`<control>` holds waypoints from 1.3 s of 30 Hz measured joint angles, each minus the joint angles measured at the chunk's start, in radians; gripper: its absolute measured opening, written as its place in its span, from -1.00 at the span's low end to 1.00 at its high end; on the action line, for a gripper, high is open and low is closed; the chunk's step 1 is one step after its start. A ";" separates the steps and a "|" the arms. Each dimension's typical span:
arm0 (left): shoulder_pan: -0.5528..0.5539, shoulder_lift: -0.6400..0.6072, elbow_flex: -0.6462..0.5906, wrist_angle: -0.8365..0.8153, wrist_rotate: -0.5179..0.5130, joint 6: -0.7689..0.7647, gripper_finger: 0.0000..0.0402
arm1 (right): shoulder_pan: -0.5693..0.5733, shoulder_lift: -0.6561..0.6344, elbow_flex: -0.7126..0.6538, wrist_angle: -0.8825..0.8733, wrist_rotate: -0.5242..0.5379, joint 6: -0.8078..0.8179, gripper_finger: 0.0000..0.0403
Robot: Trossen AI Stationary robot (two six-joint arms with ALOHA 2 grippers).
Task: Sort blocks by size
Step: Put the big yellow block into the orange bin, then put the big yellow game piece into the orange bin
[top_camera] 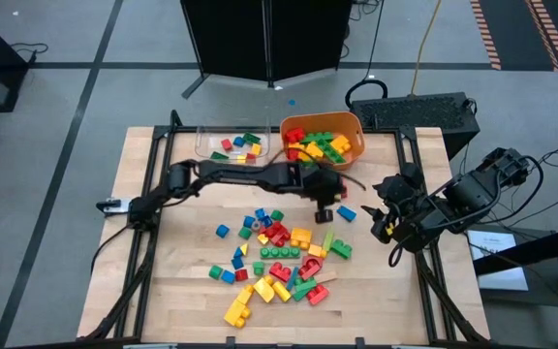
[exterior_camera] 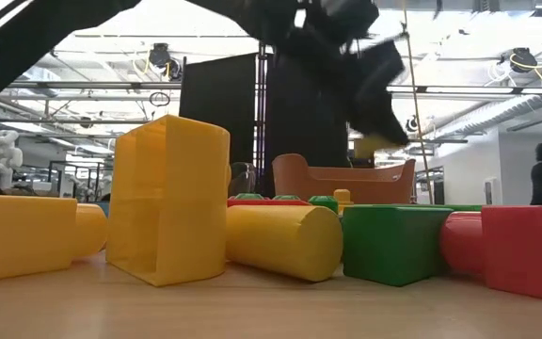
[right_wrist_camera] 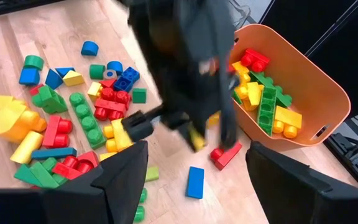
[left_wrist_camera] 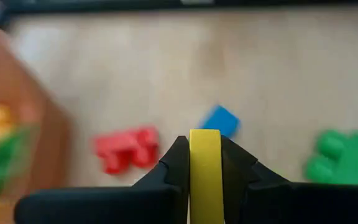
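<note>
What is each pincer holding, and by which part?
Left pincer clamps a yellow block by its two side faces. Right pincer is open, holding nothing.

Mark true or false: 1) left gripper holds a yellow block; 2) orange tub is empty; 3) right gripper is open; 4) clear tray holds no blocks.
1) True: the left gripper is shut on a yellow block.
2) False: the orange tub holds red, yellow and green blocks.
3) True: the right gripper is open, waiting at the table's right side.
4) False: the clear tray holds several small blocks.
</note>
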 joint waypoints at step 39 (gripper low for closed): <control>0.214 -0.042 0.149 -0.083 0.012 0.086 0.25 | 0.000 0.000 0.000 -0.002 0.031 -0.019 0.32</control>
